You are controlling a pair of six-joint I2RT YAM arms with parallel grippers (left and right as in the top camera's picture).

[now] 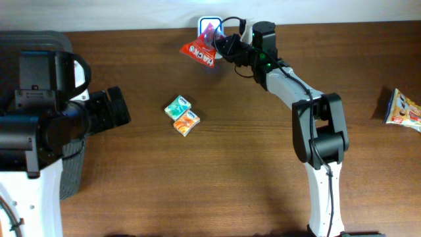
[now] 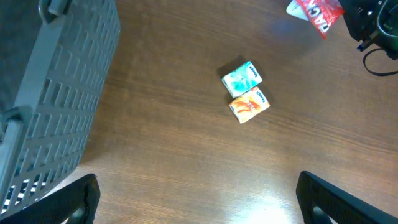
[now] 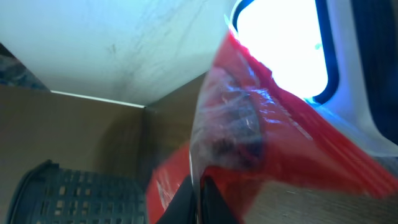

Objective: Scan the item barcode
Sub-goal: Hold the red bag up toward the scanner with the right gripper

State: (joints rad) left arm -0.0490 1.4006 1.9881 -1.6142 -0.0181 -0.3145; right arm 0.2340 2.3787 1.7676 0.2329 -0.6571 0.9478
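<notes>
From overhead, the right arm is reaching across to the far edge of the table (image 1: 250, 178). The right gripper (image 1: 225, 46) is pinching the red snack bag (image 1: 199, 52), its jaws closed tight on the bag's edge. The bag is hanging tilted just in front of the scanner (image 1: 209, 26), a small white unit that is glowing blue at the far edge. At the left, the left gripper (image 1: 113, 112) is hovering with its jaws spread wide, holding nothing. A teal pack (image 1: 177, 106) and an orange pack (image 1: 187, 123) are lying side by side, touching, near the middle of the table. A grey basket (image 1: 71, 172) is sitting at the left edge, and a yellow bag (image 1: 402, 109) is lying at the far right.

In the left wrist view, two wide-set fingers (image 2: 69, 200) are framing bare wood. The teal pack (image 2: 242, 78) and the orange pack (image 2: 250, 104) are lying well beyond them. The basket (image 2: 62, 93) is filling the left side, and the red snack bag (image 2: 316, 14) is showing at the far right corner.

In the right wrist view, the red snack bag (image 3: 280, 155) is filling the frame, and its crinkled clear edge is running down into the closed fingertips at the bottom edge. The scanner's bright window (image 3: 280, 50) is shining right behind the bag.
</notes>
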